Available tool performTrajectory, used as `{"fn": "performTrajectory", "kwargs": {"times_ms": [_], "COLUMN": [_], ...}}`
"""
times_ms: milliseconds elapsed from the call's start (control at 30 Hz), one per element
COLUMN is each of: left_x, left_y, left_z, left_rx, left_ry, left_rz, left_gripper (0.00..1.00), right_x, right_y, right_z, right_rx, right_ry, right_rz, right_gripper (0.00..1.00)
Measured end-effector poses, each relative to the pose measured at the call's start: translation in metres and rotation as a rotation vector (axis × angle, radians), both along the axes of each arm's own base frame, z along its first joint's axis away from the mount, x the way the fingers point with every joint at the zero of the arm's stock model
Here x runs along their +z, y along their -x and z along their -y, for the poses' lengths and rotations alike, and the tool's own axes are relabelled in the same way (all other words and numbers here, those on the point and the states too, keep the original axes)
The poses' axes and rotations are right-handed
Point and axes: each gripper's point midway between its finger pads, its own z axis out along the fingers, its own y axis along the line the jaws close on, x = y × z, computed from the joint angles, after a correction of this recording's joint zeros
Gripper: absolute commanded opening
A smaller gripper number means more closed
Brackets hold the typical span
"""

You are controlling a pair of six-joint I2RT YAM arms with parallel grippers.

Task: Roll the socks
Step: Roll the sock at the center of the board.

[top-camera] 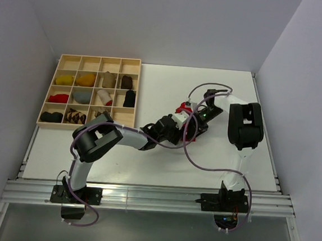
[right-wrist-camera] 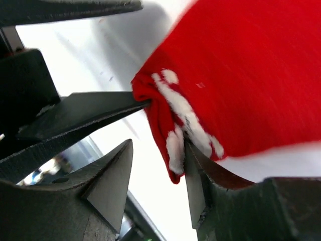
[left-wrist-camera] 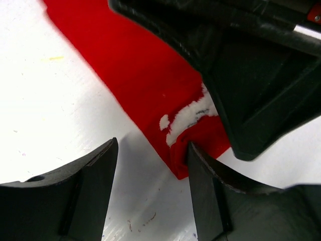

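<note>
A red sock with white marks [top-camera: 182,108] lies flat on the white table between my two grippers. In the left wrist view the sock [left-wrist-camera: 145,75] runs from the top left to its corner. My left gripper [left-wrist-camera: 153,146] is open, and its right finger [left-wrist-camera: 205,191] touches that corner. My right gripper [right-wrist-camera: 158,146] is open, with its right finger [right-wrist-camera: 200,175] against the sock's bunched white-marked edge [right-wrist-camera: 175,145]. In the top view the left gripper [top-camera: 176,126] and the right gripper [top-camera: 195,117] nearly meet. A black sock [top-camera: 129,98] and an argyle sock [top-camera: 75,116] sit in the tray.
A wooden compartment tray [top-camera: 98,87] at the far left holds yellow [top-camera: 64,80], orange [top-camera: 85,79], grey [top-camera: 82,96] and other small bundles. A purple cable [top-camera: 203,158] loops over the table by the right arm. Grey walls close both sides.
</note>
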Motion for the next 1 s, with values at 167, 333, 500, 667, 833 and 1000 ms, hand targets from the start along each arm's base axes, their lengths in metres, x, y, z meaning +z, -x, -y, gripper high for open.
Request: {"fn": "performTrajectory", "kwargs": {"times_ms": [167, 333, 500, 667, 833, 1000], "left_x": [0.0, -0.001, -0.003, -0.004, -0.005, -0.006], "left_y": [-0.005, -0.009, -0.01, -0.015, -0.014, -0.011], "left_z": [0.001, 0.001, 0.0, -0.005, -0.004, -0.005], "left_rx": [0.045, 0.078, 0.089, 0.093, 0.067, 0.028], "left_ry": [0.004, 0.008, 0.031, 0.049, 0.049, 0.042], "left_rz": [0.001, -0.006, -0.043, -0.095, -0.152, -0.226], "left_gripper": [0.61, 0.58, 0.53, 0.46, 0.43, 0.4], "right_x": [0.005, 0.022, 0.039, 0.049, 0.058, 0.056], "right_y": [-0.018, -0.044, -0.058, -0.045, -0.033, -0.027], "right_z": [0.005, 0.024, 0.055, 0.072, 0.076, 0.074], "right_rx": [-0.054, -0.147, -0.215, -0.187, -0.084, 0.049], "right_ry": [0.03, 0.015, 0.031, 0.073, 0.09, 0.105], "right_rz": [0.128, 0.254, 0.422, 0.605, 0.826, 0.973], "right_gripper": [0.56, 0.55, 0.54, 0.53, 0.51, 0.51]}}
